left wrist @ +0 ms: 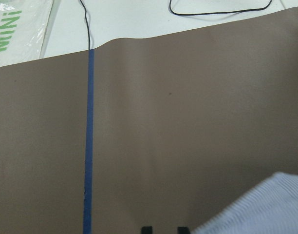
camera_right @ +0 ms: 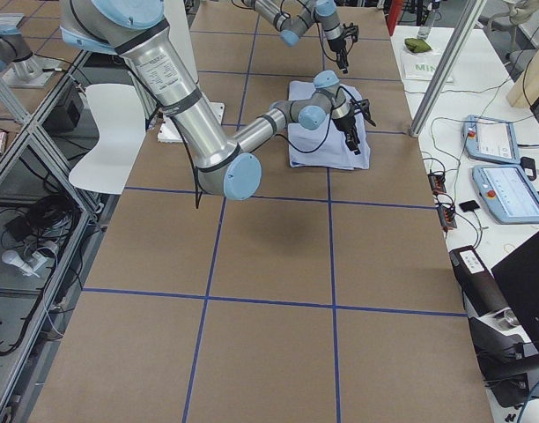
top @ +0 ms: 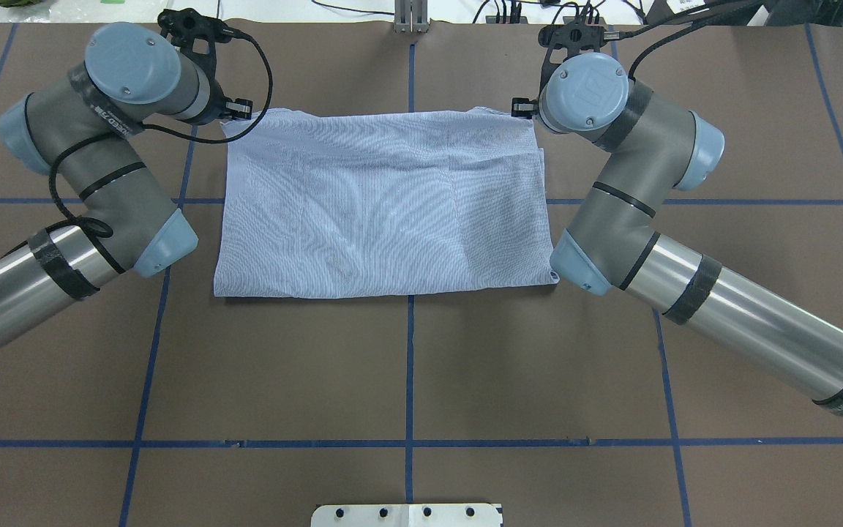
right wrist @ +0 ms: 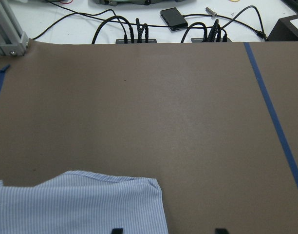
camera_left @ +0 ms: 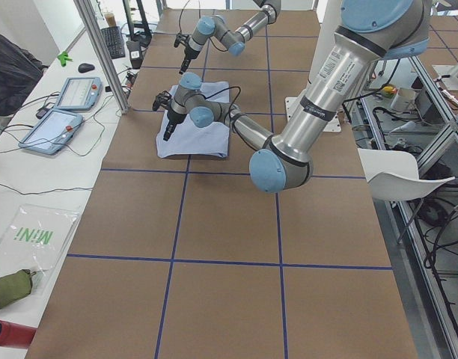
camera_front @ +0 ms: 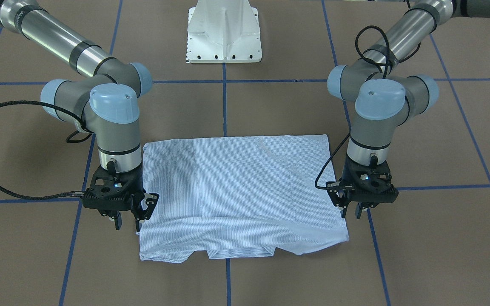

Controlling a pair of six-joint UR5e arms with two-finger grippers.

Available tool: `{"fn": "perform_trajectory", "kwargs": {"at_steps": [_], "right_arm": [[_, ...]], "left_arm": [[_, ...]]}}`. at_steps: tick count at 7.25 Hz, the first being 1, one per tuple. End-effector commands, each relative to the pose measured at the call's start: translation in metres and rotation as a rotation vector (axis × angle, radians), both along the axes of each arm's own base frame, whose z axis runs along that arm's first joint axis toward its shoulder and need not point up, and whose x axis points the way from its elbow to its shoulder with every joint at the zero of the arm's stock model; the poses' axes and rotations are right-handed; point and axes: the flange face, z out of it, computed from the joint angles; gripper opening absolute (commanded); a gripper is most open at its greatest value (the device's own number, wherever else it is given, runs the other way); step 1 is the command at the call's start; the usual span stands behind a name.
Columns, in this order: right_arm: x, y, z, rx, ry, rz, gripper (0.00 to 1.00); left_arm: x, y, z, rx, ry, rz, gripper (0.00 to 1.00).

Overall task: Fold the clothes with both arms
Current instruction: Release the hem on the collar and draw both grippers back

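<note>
The light blue striped shirt lies folded into a flat rectangle on the brown table, and it also shows from overhead. My left gripper hangs just off the shirt's edge on the robot's left. Its jaws stand a small gap apart with nothing between them. In the left wrist view a shirt corner lies beside the fingertips. My right gripper hangs at the opposite edge, wide open and empty. In the right wrist view the shirt corner lies partly between the tips.
The white pedestal base stands behind the shirt on the robot's side. Blue tape lines grid the table. Cables and plugs lie past the table's far edge. A plastic bag lies off the table on the robot's left.
</note>
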Motion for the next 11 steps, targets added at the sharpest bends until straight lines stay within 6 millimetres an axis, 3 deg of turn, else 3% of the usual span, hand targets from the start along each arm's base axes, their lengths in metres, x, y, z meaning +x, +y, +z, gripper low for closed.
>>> {"fn": "perform_trajectory", "kwargs": {"at_steps": [1, 3, 5, 6, 7, 8, 9, 11], "right_arm": [[0.005, 0.006, -0.004, 0.001, -0.021, -0.036, 1.00], [0.024, 0.024, -0.004, 0.022, -0.043, -0.037, 1.00], [0.023, 0.031, -0.004, 0.026, -0.046, -0.041, 1.00], [0.022, 0.032, -0.003, 0.026, -0.046, -0.042, 1.00], [0.022, 0.032, -0.003, 0.026, -0.046, -0.042, 1.00], [0.022, 0.032, -0.003, 0.026, -0.046, -0.042, 1.00], [0.022, 0.031, -0.002, 0.024, -0.045, -0.044, 1.00], [0.022, 0.031, -0.002, 0.025, -0.044, -0.045, 1.00]], "left_arm": [[-0.018, 0.037, 0.004, 0.001, 0.057, 0.040, 1.00], [-0.004, 0.097, 0.030, 0.004, 0.087, 0.109, 1.00], [0.010, 0.162, 0.090, -0.042, 0.198, 0.119, 1.00], [0.014, 0.173, 0.098, -0.042, 0.213, 0.131, 1.00], [0.033, 0.187, 0.103, -0.067, 0.213, 0.115, 0.99], [0.047, 0.199, 0.101, -0.074, 0.218, 0.110, 0.84], [0.054, 0.205, 0.100, -0.081, 0.222, 0.121, 0.61], [0.055, 0.206, 0.097, -0.080, 0.228, 0.122, 0.21]]}}
